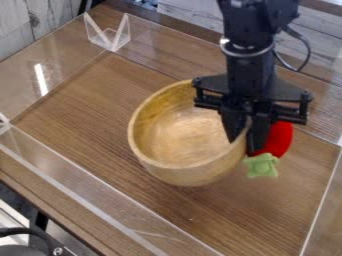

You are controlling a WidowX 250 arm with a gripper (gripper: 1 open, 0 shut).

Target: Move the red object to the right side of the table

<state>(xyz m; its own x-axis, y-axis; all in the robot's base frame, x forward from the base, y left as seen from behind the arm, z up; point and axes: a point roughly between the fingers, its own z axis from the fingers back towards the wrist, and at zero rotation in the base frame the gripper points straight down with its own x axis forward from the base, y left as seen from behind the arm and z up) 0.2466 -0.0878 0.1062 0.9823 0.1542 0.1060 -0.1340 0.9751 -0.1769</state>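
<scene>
The red object (279, 138) is shown at the right of the tabletop (120, 110), beside the wooden bowl (187, 135), pinched in closed fingers (249, 128). It is judged light, soft and fuzzy; its rounded body, not the leafy stem, is best gripped.

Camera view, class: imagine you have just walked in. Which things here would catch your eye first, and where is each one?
The black hand comes down from above on the right side of the table, shut on the rim of a light wooden bowl that fills the middle of the view. Beside the bowl, held in the same hand, is the red object with its green leafy end pointing down. Whether bowl or red object touches the tabletop is unclear.
</scene>
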